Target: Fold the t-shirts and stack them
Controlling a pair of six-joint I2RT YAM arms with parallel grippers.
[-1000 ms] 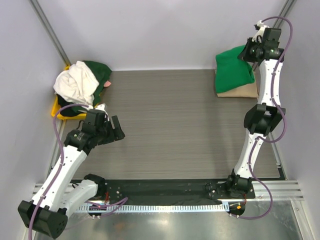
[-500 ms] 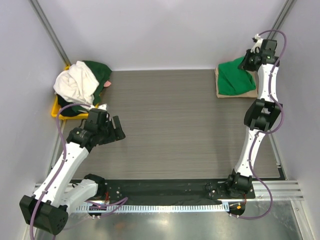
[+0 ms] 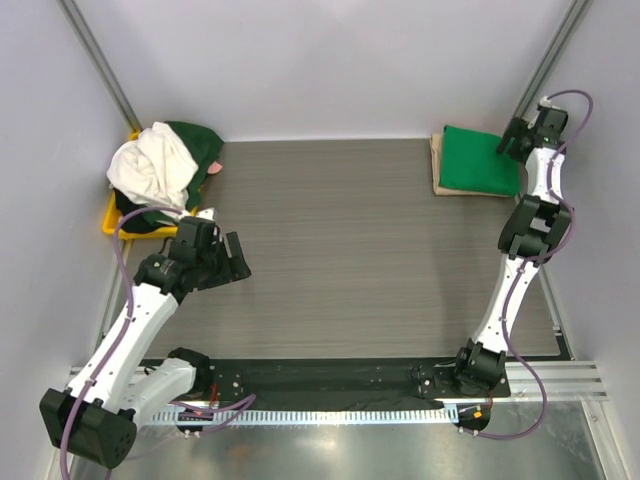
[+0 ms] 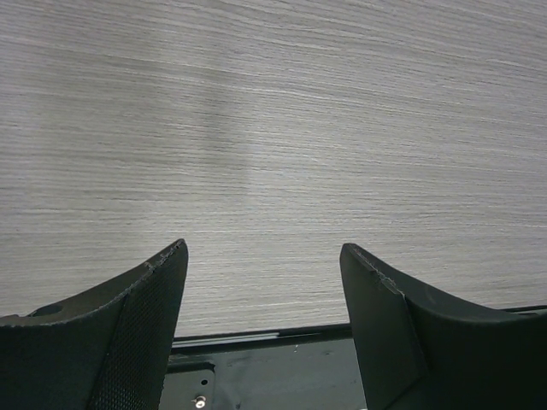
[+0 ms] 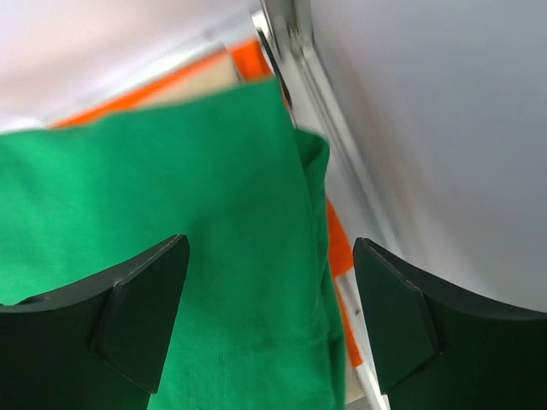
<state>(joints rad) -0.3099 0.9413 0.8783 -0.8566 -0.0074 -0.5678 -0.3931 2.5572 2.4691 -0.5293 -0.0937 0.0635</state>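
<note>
Several unfolded t-shirts (image 3: 155,165) — overhead view only

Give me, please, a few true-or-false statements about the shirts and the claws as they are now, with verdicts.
1. The bright green t-shirt lies folded on top of the tan t-shirt. True.
2. The left claw holds a white shirt. False: it is open and holds nothing.
3. The white t-shirt sits in the heap on the yellow tray. True.
4. The right claw is shut on the bright green t-shirt. False: it is open, its fingers spread over the shirt.
</note>
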